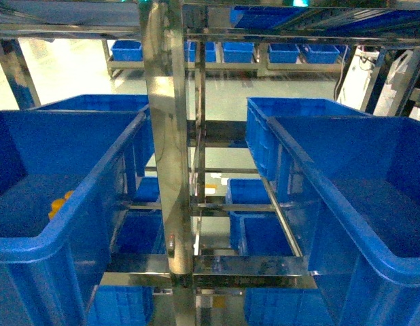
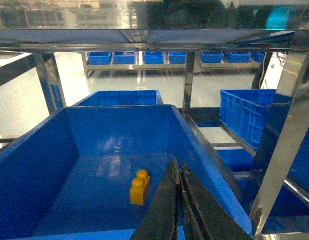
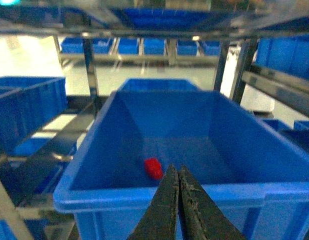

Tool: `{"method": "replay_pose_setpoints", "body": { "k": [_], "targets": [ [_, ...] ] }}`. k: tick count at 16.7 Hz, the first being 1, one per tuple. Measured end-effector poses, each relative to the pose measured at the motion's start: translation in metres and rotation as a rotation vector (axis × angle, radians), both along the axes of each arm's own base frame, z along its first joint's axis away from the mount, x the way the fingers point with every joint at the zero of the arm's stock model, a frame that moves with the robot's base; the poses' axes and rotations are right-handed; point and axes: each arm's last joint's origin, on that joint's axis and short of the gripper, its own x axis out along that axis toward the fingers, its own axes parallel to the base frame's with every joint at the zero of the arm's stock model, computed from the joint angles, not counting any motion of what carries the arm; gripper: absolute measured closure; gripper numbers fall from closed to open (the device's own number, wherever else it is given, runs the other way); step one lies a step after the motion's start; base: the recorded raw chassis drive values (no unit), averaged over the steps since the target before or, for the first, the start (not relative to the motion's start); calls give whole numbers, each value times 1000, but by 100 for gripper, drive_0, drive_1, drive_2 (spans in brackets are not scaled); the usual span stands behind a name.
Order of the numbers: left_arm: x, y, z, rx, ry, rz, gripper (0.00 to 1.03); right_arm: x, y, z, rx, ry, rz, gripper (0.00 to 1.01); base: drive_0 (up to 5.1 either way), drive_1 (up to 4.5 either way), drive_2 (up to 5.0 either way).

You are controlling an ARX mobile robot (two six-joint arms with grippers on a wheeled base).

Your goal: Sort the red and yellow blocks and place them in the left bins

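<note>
Already inside a blue crate, the yellow brick lies on the floor of the left bin, with the left gripper poised above the near rim, its jaws pressed together and holding nothing. On the other side, the red block rests on the floor of the right-hand crate, just beyond the right gripper, which is likewise closed and empty. Judging by this, the yellow piece is sorted and the red one is the step in hand; the next move likely calls for the right gripper to part, dip past the rim and pinch the block before carrying it leftward. From the head camera only a sliver of yellow shows behind the left crate's wall, the red block is hidden, and neither gripper appears. A steel rack post blocks the middle.
</note>
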Motion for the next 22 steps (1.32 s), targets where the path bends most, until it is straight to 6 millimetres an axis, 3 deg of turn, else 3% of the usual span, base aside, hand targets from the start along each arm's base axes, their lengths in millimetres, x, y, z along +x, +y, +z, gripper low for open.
{"method": "replay_pose_setpoints", "body": {
  "k": [11,12,13,14,16,21,22],
  "targets": [
    [-19,0,-14,-1,40,0,101,-5,0,2,-1,-38,-2,99,0,0,0],
    [-20,0,-7,-1,-24,-2,101,-5,0,2,-1,-37,-2,99,0,0,0],
    [-20,0,-10,-1,-5,0,101,-5,0,3,-2,-39,-1,96,0,0,0],
    [-20,0,-11,-2,5,0,89,-5,0,2,-2,-38,-1,81,0,0,0],
    [-20,0,-11,-2,0,0,71,-5,0,2,-2,-38,-1,61,0,0,0],
    [-20,0,-11,-2,1,1,15,-5,0,3,-2,-39,-1,6,0,0,0],
    [-20,0,-11,-2,1,1,4,-5,0,2,-1,-38,-1,1,0,0,0]
  ]
}}
